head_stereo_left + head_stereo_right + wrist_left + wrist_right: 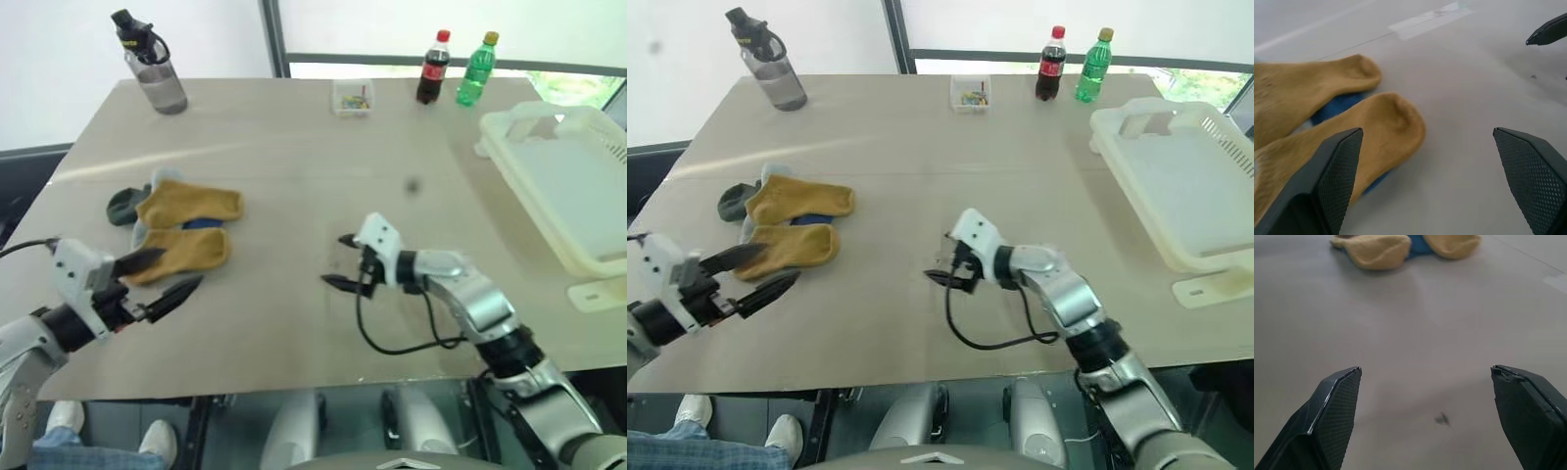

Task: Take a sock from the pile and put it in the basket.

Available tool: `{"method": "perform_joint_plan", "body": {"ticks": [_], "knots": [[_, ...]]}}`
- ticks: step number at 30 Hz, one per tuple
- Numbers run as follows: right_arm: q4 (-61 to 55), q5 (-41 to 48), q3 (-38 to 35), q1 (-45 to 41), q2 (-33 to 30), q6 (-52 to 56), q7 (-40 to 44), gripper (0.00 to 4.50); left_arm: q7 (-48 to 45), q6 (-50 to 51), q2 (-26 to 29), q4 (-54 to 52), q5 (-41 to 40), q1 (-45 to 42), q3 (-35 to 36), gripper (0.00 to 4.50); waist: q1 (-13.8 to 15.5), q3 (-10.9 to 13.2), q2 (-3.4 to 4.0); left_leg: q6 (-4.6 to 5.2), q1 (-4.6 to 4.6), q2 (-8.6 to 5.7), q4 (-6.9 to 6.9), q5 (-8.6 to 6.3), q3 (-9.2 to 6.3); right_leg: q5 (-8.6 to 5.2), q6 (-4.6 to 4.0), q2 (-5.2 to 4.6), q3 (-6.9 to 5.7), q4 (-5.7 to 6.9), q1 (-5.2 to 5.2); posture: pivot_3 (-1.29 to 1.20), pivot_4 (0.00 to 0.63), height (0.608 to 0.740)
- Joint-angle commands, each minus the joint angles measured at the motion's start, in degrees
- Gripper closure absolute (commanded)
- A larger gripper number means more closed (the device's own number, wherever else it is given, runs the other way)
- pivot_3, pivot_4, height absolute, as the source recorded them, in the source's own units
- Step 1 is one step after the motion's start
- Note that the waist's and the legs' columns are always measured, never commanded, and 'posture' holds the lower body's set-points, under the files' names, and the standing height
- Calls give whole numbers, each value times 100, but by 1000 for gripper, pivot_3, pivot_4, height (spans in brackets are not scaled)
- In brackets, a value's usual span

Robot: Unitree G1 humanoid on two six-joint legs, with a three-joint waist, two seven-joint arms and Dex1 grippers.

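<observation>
Beige worktop (294,323) under a bright window, sock pile (176,225) at its left, white basket (578,211) at right edge, both claws, left (162,279) and right (340,261), gaping empty, left wrist view reveals blue sock (1337,105) beneath 2 mustard ones

Both arms reach inward — left gripper (162,277) and right gripper (345,261), jaws wide.

Table (294,294): socks (181,230), basket (568,186), bottles (451,69)

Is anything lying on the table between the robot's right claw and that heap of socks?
No. In the right wrist view, only bare table lies between the open right end effector and the pile.
</observation>
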Motion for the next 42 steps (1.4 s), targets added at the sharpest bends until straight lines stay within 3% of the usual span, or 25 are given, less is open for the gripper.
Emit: {"method": "perform_joint_plan", "body": {"ticks": [1,8,14,20,34,42], "knots": [[-104,508,-212,-259,267,147,308,181,90,-19,-86,-412,-126,226,395,0,1,0,1,0,0,-1,0,0,-2,0,0,-2,-2,1,0,0,150,740],[-615,1054,-652,-386,-256,389,828,181,755,139,-369,-605,168,390,258,0,-4,1,2,0,4,-2,0,0,-7,1,-3,-6,-8,3,6,0,150,740],[-1073,1302,-896,-366,-639,629,831,181,1523,-40,-825,-585,731,-133,-609,0,-7,1,2,0,5,-1,-1,0,-9,2,-4,6,-9,6,5,0,150,740],[-1456,1405,-1012,-189,-960,818,720,181,1631,-494,-1051,-514,1315,-363,-1586,0,-2,-2,-3,0,1,-4,-2,0,-5,2,-3,-2,-5,0,5,0,150,740],[-1462,1356,-1069,-70,-1104,749,459,181,3263,-93,-1865,-755,2590,-1101,-2815,0,-1,-1,-1,0,1,-5,-1,0,-8,4,-1,1,-6,3,5,0,150,740],[-1416,1364,-1056,-28,-1059,708,401,181,3918,384,-2113,-809,3036,-1152,-2786,0,0,-1,-1,0,1,-4,0,0,-12,4,-1,3,-8,5,5,0,150,740]]}}
